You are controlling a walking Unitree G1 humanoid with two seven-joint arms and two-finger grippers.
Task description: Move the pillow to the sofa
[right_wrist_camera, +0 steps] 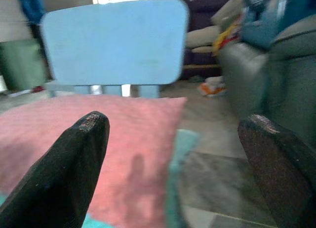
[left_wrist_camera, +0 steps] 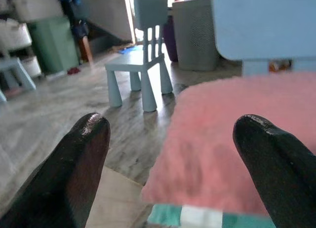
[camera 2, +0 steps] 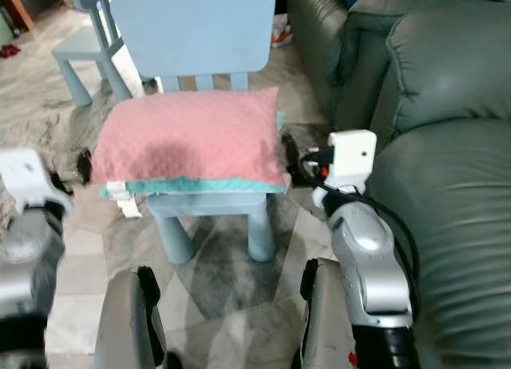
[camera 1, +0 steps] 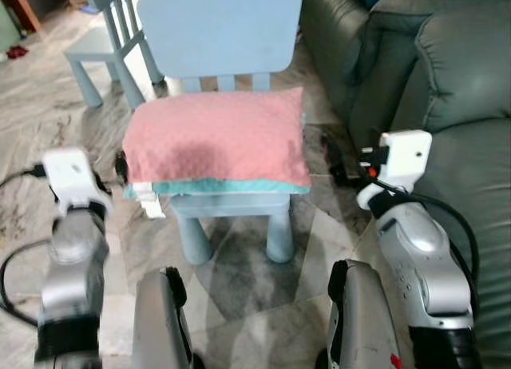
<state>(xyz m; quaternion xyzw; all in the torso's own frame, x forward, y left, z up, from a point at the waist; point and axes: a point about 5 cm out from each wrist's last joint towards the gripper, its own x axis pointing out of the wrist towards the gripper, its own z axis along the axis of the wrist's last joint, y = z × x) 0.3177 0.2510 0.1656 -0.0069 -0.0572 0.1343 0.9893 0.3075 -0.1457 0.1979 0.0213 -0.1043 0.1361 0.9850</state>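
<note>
- The pillow [camera 1: 217, 139], pink on top with a teal edge along its front, lies flat on the seat of a small light-blue chair [camera 1: 219, 33]; it overhangs the seat a little on both sides and nothing grips it.
- The left end effector [left_wrist_camera: 173, 154] is released, its two black fingers spread wide, and it points at the pillow's left corner without touching it.
- The right end effector [right_wrist_camera: 177, 154] is likewise spread open, aimed at the pillow's right edge, with bare floor between its fingers and the fabric.
- From the head camera both silver arms flank the chair, one on each side, as if framing a two-sided grasp.
- The grey-green sofa [camera 1: 447, 89] stands just to the right of the chair, its near cushion bare and a blue object on its far part.
- A second blue chair [camera 1: 104, 41] stands behind on the marbled floor [camera 1: 239, 281].
- Judgement: the task is barely begun. The approach looks nearly complete; closing in, gripping, lifting, carrying to the right and setting down are all left.
</note>
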